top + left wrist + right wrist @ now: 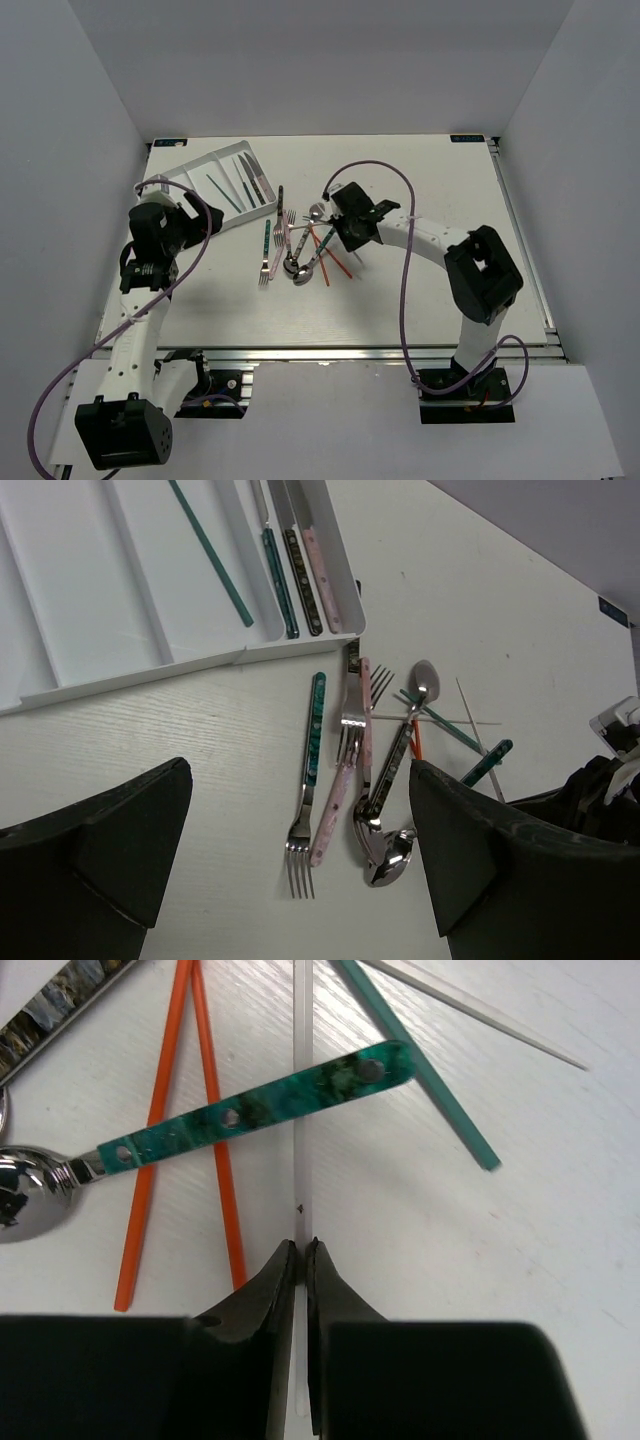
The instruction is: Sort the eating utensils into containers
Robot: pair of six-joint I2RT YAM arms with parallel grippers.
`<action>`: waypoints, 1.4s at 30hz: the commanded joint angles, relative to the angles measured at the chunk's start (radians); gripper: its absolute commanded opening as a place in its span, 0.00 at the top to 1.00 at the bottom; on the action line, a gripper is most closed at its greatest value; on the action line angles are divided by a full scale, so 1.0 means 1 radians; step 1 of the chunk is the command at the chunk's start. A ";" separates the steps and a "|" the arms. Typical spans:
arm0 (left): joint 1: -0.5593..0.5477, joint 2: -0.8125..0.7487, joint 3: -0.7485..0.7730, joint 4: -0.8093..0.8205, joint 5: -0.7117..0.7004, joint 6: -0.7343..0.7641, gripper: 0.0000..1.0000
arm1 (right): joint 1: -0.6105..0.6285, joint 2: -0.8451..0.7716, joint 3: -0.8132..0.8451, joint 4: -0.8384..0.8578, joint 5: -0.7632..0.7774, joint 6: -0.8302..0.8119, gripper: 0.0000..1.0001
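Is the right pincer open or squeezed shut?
Shut. In the right wrist view, the right pincer has its tips pinched together on a thin white chopstick.

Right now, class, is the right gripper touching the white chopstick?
Touching. The right wrist view shows the right gripper pinching the white chopstick: its fingertips press against both sides of the stick, which runs between them with no gap.

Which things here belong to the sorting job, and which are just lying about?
Job:
- white tray, three knives and a teal chopstick already in it
- forks and spoons piled on the table
- orange chopsticks
- pale chopstick, pinched by the right gripper

Not the job:
- purple cables on the arms
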 commanded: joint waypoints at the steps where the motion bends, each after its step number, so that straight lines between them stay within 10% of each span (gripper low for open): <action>1: -0.002 -0.008 0.001 0.056 0.075 -0.028 0.02 | 0.002 -0.080 -0.023 -0.067 0.100 0.022 0.99; 14: -0.131 -0.026 -0.172 0.525 0.356 -0.379 0.02 | 0.009 -0.250 0.032 -0.108 0.235 0.122 1.00; 21: -0.414 0.054 -0.165 0.736 0.190 -0.462 0.02 | 0.040 -0.469 -0.150 0.181 -0.413 0.214 1.00; 28: -0.470 0.136 -0.140 0.748 0.089 -0.465 0.11 | 0.084 -0.538 -0.213 0.337 -0.578 0.303 1.00; 34: -0.471 0.192 -0.108 0.780 0.123 -0.482 0.52 | 0.135 -0.506 -0.181 0.347 -0.592 0.305 1.00; 37: -0.471 0.207 -0.092 0.776 0.141 -0.475 1.00 | 0.144 -0.483 -0.162 0.352 -0.569 0.312 0.97; 41: -0.471 0.193 -0.048 0.653 0.054 -0.403 1.00 | 0.140 -0.483 -0.152 0.338 -0.405 0.317 0.59; 42: -0.470 0.187 -0.027 0.528 0.000 -0.339 1.00 | 0.137 -0.492 -0.158 0.326 -0.350 0.317 0.12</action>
